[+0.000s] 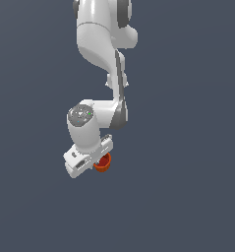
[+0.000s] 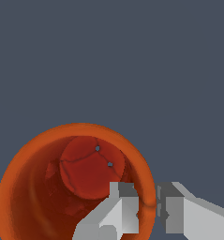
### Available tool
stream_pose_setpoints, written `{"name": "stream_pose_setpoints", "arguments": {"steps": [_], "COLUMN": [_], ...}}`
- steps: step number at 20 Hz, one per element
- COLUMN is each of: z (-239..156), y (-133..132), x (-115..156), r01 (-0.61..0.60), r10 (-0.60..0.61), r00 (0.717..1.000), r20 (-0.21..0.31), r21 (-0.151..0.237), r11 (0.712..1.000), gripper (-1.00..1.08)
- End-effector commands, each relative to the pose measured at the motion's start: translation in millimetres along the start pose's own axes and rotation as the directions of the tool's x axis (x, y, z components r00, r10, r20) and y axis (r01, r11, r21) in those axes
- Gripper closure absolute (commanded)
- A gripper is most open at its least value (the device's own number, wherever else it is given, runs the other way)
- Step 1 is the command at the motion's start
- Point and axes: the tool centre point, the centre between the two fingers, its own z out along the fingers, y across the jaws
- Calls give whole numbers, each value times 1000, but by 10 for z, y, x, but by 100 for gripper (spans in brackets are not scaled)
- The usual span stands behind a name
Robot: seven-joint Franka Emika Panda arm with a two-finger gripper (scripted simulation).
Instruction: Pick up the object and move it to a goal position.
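The object (image 1: 104,164) is a small orange-red round cup with a darker red inside, and it peeks out from under the white hand in the exterior view. The wrist view looks straight down into the cup (image 2: 80,173), which fills the lower part of that picture. My gripper (image 2: 148,206) grips the cup's wall at the rim. One grey finger (image 2: 123,208) is inside the cup and the other finger (image 2: 179,211) is outside, both pressed against the wall. In the exterior view the fingertips show, small, below the hand (image 1: 88,158).
The white arm (image 1: 102,44) comes down from the top of the exterior view and bends over the cup. Around it is a plain dark blue-grey surface (image 1: 188,197). No other object or edge shows.
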Motion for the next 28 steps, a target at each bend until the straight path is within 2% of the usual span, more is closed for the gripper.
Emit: {"name": "stream_pose_setpoints", "arguments": {"steps": [1, 6, 19, 28], "z": [-69, -308, -1279, -1407], "y": [23, 79, 320, 369], "x": [-29, -144, -586, -637], "r01": [-1, -1, -1, -2], "r10": [1, 1, 1, 2], "r00": [1000, 1000, 1000, 1000], "r20": [-1, 0, 0, 0], "r21": [-2, -2, -1, -1], "r11": [1000, 1000, 1000, 1000], "gripper": [108, 108, 108, 108]}}
